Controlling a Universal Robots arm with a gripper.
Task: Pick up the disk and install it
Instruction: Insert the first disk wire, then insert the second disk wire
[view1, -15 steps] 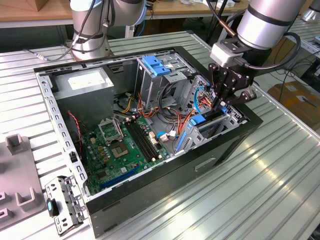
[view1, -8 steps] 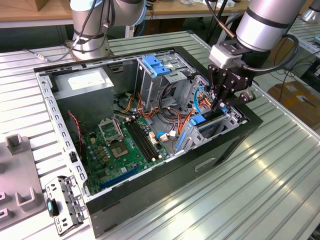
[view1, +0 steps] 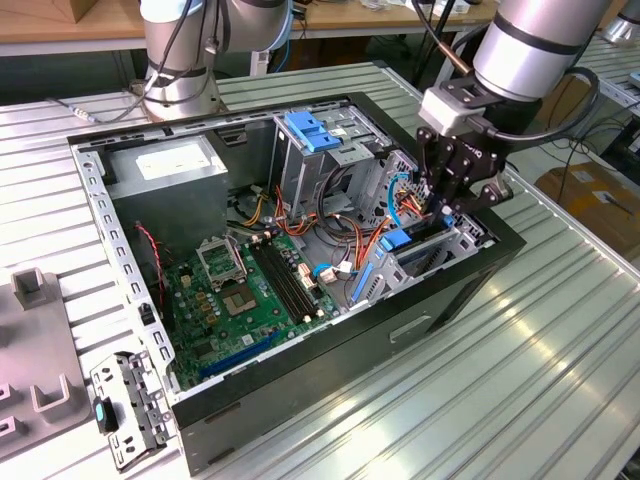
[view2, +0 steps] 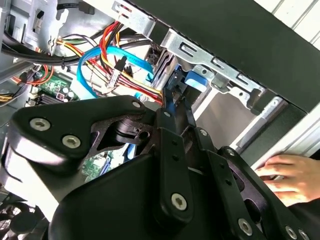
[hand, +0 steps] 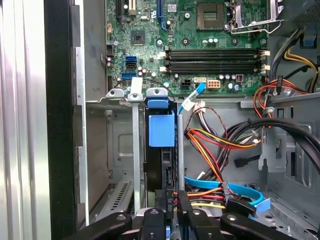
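I'm down at the drive bay end of the open computer case (view1: 300, 420), my tool (view1: 447, 205) lowered right over the bay. The disk (hand: 161, 165) stands on edge in its slot just ahead of my fingertips, its blue carrier frame tab (hand: 161, 130) at the far end toward the motherboard (hand: 200, 50). In the first wrist view my two fingers (hand: 150, 222) sit close together on the near edge of the disk, but they are opening to let go of the disk, with the drive already well down between the metal bay rails (hand: 135, 150).

Judging by how deep it sits, this looks like the seating stage rather than the pick.

Trouble spots, as I see them:
- The bundle of red, yellow and orange power wires (hand: 220, 145) and the light-blue data cable (hand: 225, 187) lie just beside my tool. If I drift toward them, a finger could snag a wire or pinch one against the rail.
- If the disk tilts as I let go, the carrier frame may bind on the rails and jam before it latches.
- In the second wrist view a person's hand (view2: 292, 175) rests on the counter just outside the case wall, near my tool. Any sideways swing out of the bay risks contact.
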